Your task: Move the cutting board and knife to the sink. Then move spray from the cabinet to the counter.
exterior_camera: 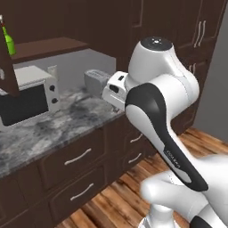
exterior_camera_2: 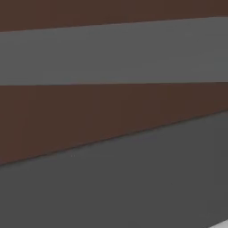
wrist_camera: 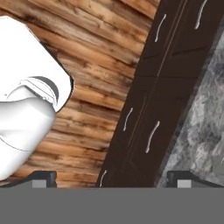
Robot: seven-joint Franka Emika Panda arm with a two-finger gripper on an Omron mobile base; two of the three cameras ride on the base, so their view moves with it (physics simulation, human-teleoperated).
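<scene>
1. Spray (exterior_camera: 8,41) at the far upper left of the left base view: green bottle, upright, on a shelf of the dark wooden cabinet (exterior_camera: 49,46), partly cut off by the picture edge and by the open door's edge.
2. Well apart from the jaws; hand of the arm turned down beside the tabletop (exterior_camera: 53,129), far lower and to the right of the bottle.
3. Jaws (wrist_camera: 111,179) wide open in the hand view, two dark tips standing far apart at the bottom, nothing between them.
4. Below the jaws in that view: dark brown drawer fronts (wrist_camera: 144,109) with curved silver handles, wooden plank floor (wrist_camera: 96,57) on one side, grey marbled tabletop edge on the other.
5. On the tabletop in the left base view: white microwave (exterior_camera: 29,95) at left, silver toaster (exterior_camera: 95,82) further back, partly hidden by the arm.
6. Right base view blurred into brown and grey bands; nothing identifiable there.
</scene>
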